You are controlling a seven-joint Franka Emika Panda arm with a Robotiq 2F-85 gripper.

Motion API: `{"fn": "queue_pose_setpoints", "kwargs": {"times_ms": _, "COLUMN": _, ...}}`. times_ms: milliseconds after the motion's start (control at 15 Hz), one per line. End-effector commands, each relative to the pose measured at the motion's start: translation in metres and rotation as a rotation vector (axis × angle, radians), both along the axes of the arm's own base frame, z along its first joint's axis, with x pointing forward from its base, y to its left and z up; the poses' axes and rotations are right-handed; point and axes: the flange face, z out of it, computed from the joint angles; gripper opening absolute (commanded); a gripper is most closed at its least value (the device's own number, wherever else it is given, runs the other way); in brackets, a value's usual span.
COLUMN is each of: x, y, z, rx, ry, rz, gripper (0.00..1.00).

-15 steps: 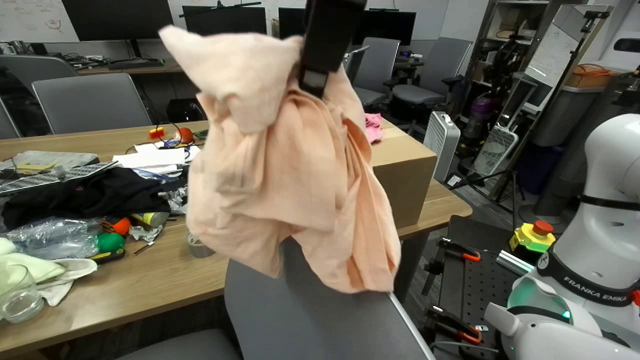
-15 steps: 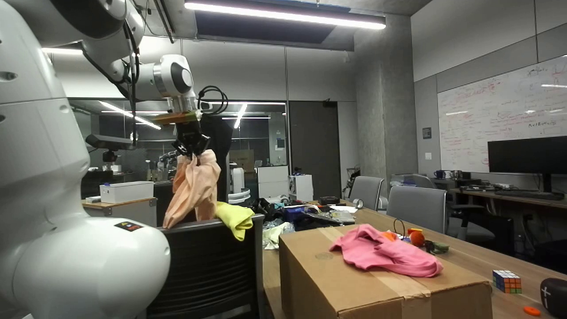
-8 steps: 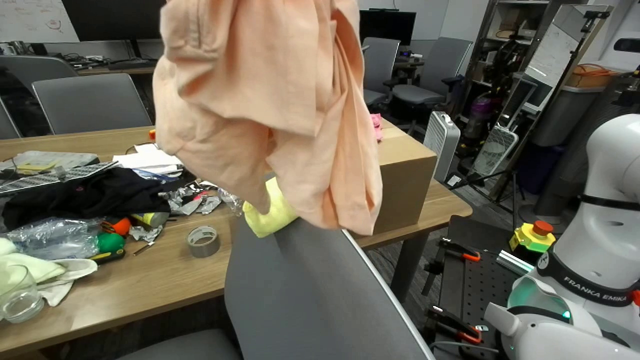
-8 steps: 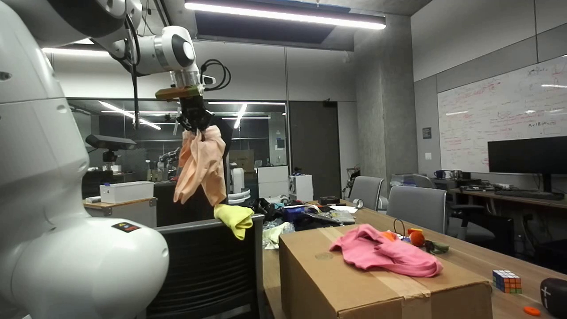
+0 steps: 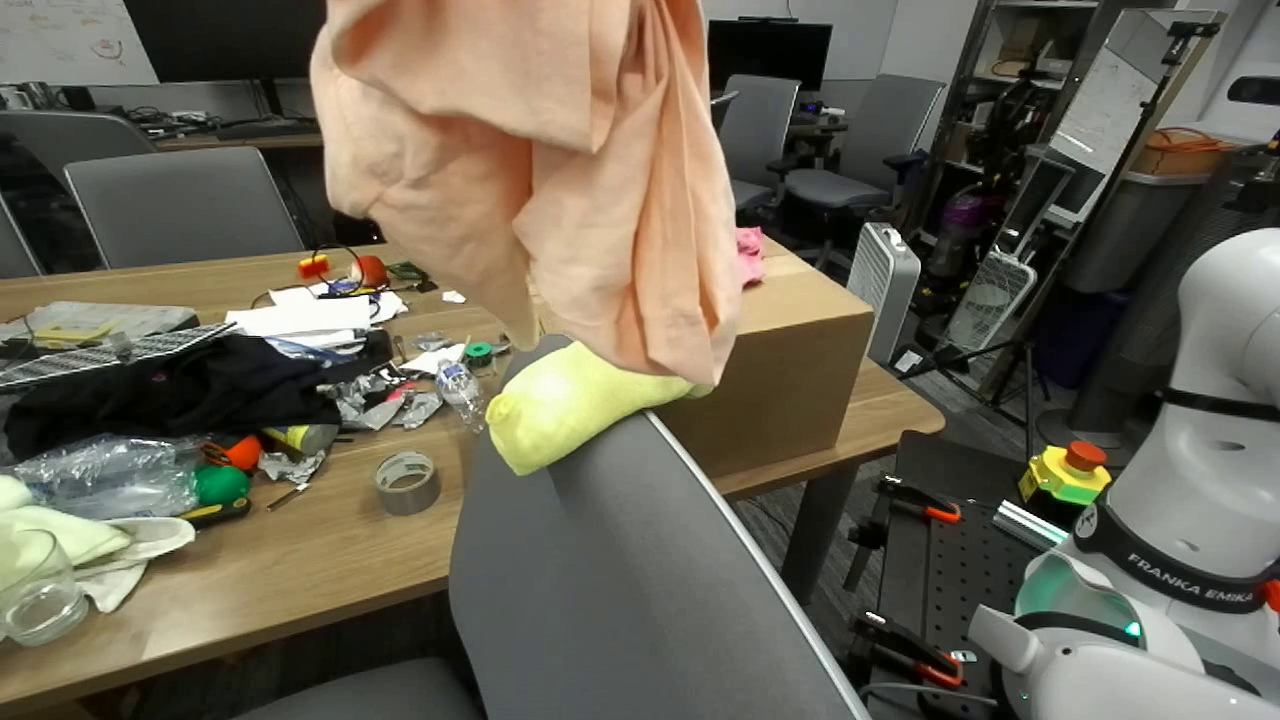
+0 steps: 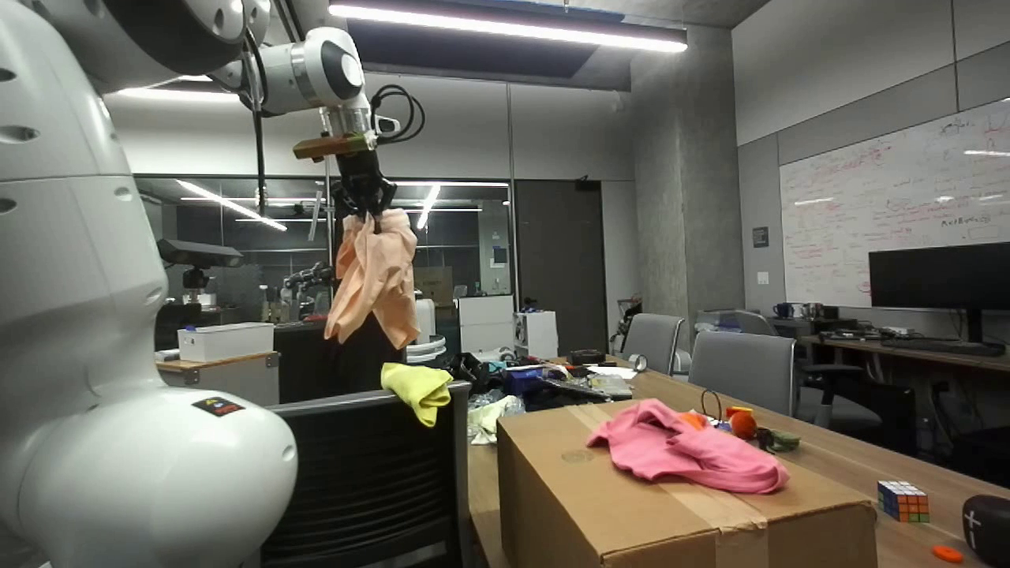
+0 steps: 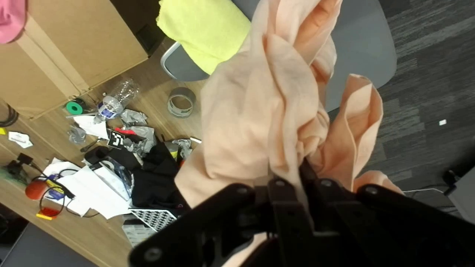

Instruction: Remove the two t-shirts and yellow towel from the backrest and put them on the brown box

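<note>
The peach shirt (image 6: 375,272) has come up off the chair (image 6: 359,473) and hangs free, so just the towel (image 6: 414,385) is left there; the pink shirt (image 6: 686,454) lies on the box (image 6: 631,513) near a corner of the table (image 5: 330,550). The bent arm (image 6: 87,260) holds the gripper (image 6: 369,211) high by the table's edge, pointing down, pinched on the peach shirt.
</note>
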Motion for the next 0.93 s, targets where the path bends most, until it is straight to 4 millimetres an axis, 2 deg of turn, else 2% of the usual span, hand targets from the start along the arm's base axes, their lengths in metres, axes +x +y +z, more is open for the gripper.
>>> {"fn": "queue_pose_setpoints", "kwargs": {"times_ms": 0, "x": 0.025, "y": -0.026, "z": 0.02, "rx": -0.007, "ry": -0.02, "rz": -0.105, "gripper": 0.03}}
{"fn": "queue_pose_setpoints", "kwargs": {"times_ms": 200, "x": 0.046, "y": -0.075, "z": 0.032, "rx": 0.006, "ry": -0.024, "rz": -0.227, "gripper": 0.03}}
{"fn": "queue_pose_setpoints", "kwargs": {"times_ms": 467, "x": 0.066, "y": -0.166, "z": 0.05, "rx": 0.042, "ry": -0.039, "rz": -0.427, "gripper": 0.03}}
{"fn": "queue_pose_setpoints", "kwargs": {"times_ms": 733, "x": 0.083, "y": -0.256, "z": 0.055, "rx": 0.062, "ry": -0.055, "rz": -0.635, "gripper": 0.03}}
{"fn": "queue_pose_setpoints", "kwargs": {"times_ms": 867, "x": 0.091, "y": -0.294, "z": 0.051, "rx": 0.066, "ry": -0.058, "rz": -0.735, "gripper": 0.03}}
